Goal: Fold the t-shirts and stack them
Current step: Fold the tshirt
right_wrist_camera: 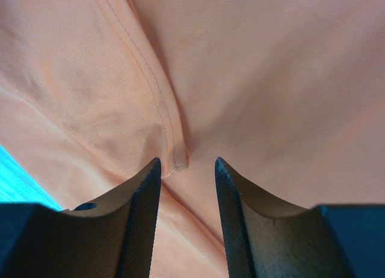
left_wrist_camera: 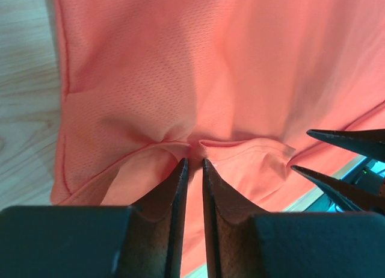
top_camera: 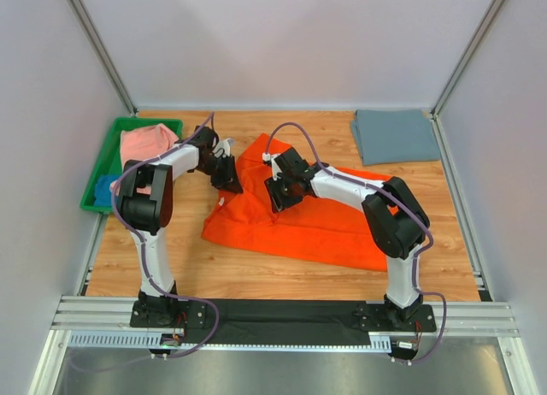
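Note:
The orange t-shirt (top_camera: 299,220) lies spread and rumpled in the middle of the table. My left gripper (top_camera: 229,181) is at its left edge; its jaws (left_wrist_camera: 194,161) are nearly together and pinch a puckered fold of orange cloth (left_wrist_camera: 180,79) at their tips. My right gripper (top_camera: 279,196) is down on the shirt's upper middle. Its jaws (right_wrist_camera: 187,161) stand apart over a stitched hem (right_wrist_camera: 171,139), gripping nothing. A folded grey-blue t-shirt (top_camera: 395,136) lies at the back right. The salmon pink t-shirt (top_camera: 147,144) and the blue t-shirt (top_camera: 103,190) sit in the tray.
The green plastic tray (top_camera: 107,151) stands at the back left, close to my left arm. White walls and metal posts close in the table on three sides. The right gripper's black fingertips (left_wrist_camera: 349,138) show at the right edge of the left wrist view.

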Controlling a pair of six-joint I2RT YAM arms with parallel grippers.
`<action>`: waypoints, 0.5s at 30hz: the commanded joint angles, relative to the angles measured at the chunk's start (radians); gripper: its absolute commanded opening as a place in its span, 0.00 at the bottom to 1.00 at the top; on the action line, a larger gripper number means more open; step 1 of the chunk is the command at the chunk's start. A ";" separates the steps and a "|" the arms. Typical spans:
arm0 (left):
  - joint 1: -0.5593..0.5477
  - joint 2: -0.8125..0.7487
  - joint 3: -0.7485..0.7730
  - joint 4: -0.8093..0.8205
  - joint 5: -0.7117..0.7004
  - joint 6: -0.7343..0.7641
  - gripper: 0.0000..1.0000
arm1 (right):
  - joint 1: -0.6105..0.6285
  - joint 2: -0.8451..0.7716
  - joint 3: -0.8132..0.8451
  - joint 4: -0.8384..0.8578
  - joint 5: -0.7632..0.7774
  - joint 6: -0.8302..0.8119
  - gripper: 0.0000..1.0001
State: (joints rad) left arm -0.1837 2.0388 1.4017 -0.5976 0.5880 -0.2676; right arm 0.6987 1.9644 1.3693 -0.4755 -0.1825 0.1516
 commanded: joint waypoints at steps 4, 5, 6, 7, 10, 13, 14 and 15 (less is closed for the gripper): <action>-0.007 -0.011 0.026 0.045 0.041 -0.002 0.15 | -0.002 0.013 0.022 0.015 -0.015 0.062 0.41; -0.008 -0.011 0.023 0.047 0.044 -0.004 0.10 | -0.002 0.016 0.016 0.021 -0.029 0.069 0.40; -0.008 -0.011 0.022 0.048 0.042 -0.007 0.07 | -0.004 0.019 0.002 0.029 -0.035 0.087 0.40; -0.010 -0.011 0.020 0.050 0.044 -0.010 0.04 | -0.002 0.021 -0.009 0.047 -0.043 0.094 0.40; -0.013 -0.011 0.019 0.051 0.041 -0.013 0.00 | -0.002 0.027 -0.029 0.074 -0.069 0.124 0.38; -0.017 -0.015 0.013 0.055 0.030 -0.019 0.00 | -0.002 0.039 -0.024 0.078 -0.075 0.144 0.37; -0.019 -0.017 0.010 0.056 0.026 -0.022 0.00 | -0.002 0.040 -0.024 0.081 -0.074 0.144 0.37; -0.019 -0.020 0.010 0.056 0.026 -0.024 0.00 | -0.002 0.041 -0.026 0.086 -0.072 0.146 0.36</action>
State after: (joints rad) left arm -0.1955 2.0388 1.4017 -0.5735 0.6052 -0.2871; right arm 0.6960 1.9930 1.3415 -0.4427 -0.2379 0.2646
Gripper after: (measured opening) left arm 0.006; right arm 0.366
